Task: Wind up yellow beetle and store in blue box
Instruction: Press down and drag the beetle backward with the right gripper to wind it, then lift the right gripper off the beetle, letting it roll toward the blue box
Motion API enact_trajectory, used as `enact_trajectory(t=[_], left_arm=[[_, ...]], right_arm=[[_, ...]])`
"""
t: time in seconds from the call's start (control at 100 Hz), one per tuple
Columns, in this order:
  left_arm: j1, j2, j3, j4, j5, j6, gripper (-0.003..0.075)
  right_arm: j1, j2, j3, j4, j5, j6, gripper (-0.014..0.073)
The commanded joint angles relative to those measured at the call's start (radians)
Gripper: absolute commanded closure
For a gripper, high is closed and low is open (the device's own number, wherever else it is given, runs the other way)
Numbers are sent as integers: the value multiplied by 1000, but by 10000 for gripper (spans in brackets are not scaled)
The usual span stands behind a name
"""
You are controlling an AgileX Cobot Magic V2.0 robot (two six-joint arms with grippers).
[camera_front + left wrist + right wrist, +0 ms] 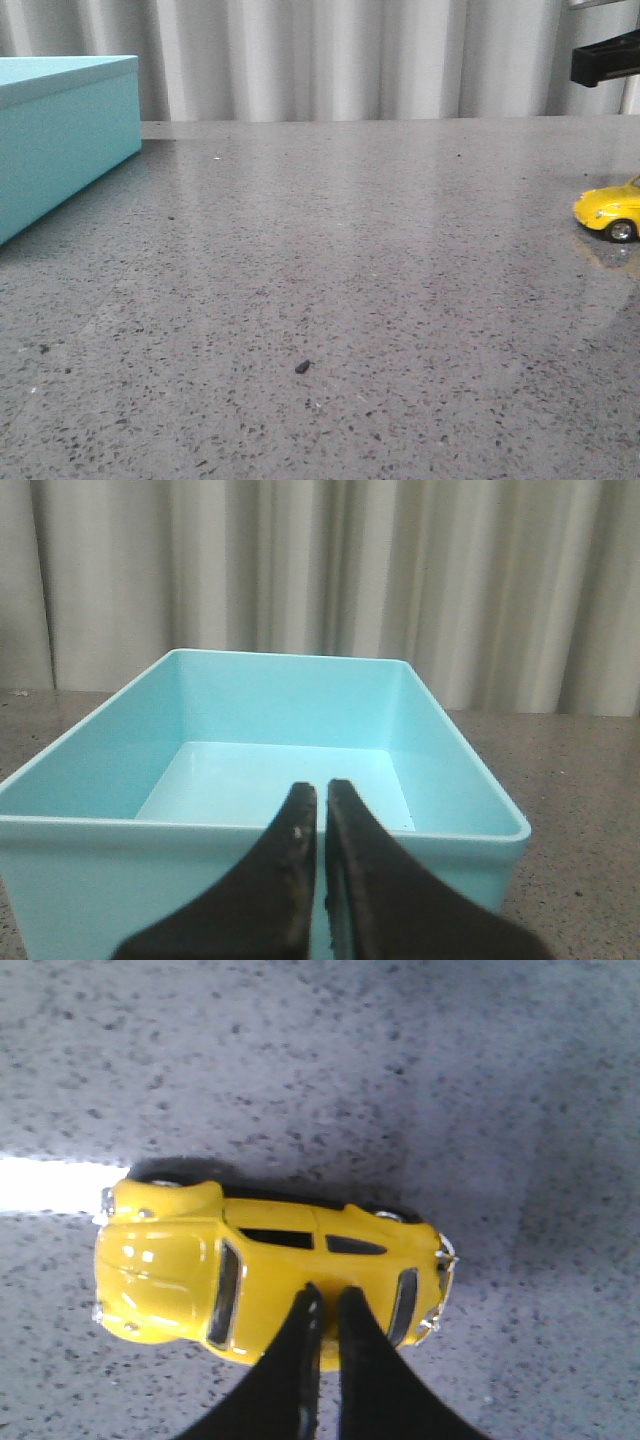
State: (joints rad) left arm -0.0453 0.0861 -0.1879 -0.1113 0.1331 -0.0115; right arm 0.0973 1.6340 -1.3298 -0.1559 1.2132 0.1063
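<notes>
Grey speckled counter (330,290), curtain behind — yellow beetle (270,1275) at my far right, blue box (60,140) far left; right gripper (328,1300) clenched overhead — descending closed, I'd shove it away.

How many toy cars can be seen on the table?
1. The yellow beetle stands on its wheels at the right edge of the grey table, directly below the right claw. The front view cuts off its rear. No other car is visible.
</notes>
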Motion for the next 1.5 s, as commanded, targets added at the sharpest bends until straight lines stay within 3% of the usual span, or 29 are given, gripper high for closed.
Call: enact_trajectory(t=[0.0,0.18,0.75,1.09,1.49], left_arm=[[1,21,-35,-9,-73,-1,741],[1,21,-35,-9,-73,-1,741],[1,21,-35,-9,-73,-1,741],[1,21,-47,-9,-79,-1,741],[-33,97,-197,-9,-18,-1,741]], right_arm=[[-16,-2,9,-51,-22,-2,635],[-8,-67,7,-20,-69,-2,635],[-6,-653,-13,26,-172,-2,635],[-6,-908,143,26,-331,-2,635],[-6,-1033,250,27,-376,-2,635]])
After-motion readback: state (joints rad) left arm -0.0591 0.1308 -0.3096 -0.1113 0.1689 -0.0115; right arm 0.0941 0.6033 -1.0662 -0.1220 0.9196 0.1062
